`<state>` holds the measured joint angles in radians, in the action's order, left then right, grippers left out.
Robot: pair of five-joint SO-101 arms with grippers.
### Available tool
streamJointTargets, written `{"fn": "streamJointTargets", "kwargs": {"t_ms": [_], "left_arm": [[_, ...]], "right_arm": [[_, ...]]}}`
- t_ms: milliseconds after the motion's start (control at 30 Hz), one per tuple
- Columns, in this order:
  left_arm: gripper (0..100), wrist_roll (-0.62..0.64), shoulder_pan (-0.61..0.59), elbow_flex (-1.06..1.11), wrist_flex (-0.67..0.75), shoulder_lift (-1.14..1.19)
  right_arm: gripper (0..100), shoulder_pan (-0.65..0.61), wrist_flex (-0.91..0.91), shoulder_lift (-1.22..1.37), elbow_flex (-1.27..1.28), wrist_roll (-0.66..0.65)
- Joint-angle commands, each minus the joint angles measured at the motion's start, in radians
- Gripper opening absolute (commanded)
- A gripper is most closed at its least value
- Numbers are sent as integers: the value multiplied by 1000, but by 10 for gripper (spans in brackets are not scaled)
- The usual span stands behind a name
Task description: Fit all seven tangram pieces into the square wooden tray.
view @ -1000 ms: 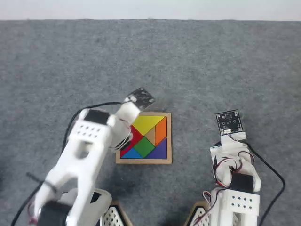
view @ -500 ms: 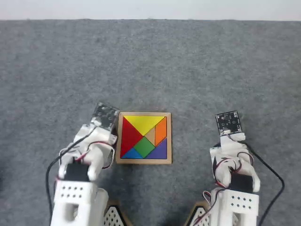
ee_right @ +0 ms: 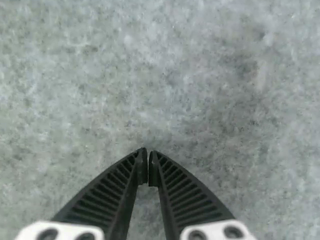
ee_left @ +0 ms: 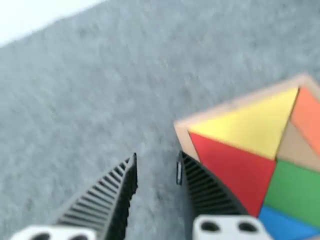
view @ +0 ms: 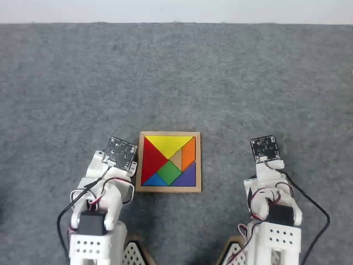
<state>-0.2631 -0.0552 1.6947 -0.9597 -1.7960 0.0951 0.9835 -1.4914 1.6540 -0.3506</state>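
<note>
The square wooden tray [view: 168,189] lies mid-table with the coloured tangram pieces [view: 168,159] fitted inside: yellow, red, orange, tan, green, blue and purple. In the left wrist view the tray's corner [ee_left: 182,126] shows with the yellow piece [ee_left: 250,125] and red piece [ee_left: 232,167]. My left gripper [ee_left: 156,162] is open with nothing between its fingers, just beside that corner. The left arm [view: 107,182] is folded back left of the tray. My right gripper [ee_right: 148,152] is shut on nothing, over bare felt. The right arm [view: 270,182] is folded back right of the tray.
Grey felt [view: 176,77] covers the whole table, with a pale wall strip along the far edge [view: 176,11]. Both arm bases stand at the near edge.
The left arm has pulled back from over the tray's upper left corner and folded down to the left of the tray. The right arm has barely shifted.
</note>
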Motion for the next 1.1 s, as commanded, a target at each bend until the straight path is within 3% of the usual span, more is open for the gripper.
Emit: {"fn": "streamJointTargets", "kwargs": {"t_ms": [0, 267, 433, 1067], "left_arm": [[137, 2, -11, -12, -41, -15], [137, 0, -11, -12, -192, -15], [137, 0, -9, -12, -311, -17], [137, 0, -9, -12, -307, -15]], "right_arm": [[9, 4, 4, -15, -9, -3], [9, 19, -125, -12, 37, -5], [9, -10, -114, -13, 37, -3], [9, -12, -114, -13, 37, -3]]}}
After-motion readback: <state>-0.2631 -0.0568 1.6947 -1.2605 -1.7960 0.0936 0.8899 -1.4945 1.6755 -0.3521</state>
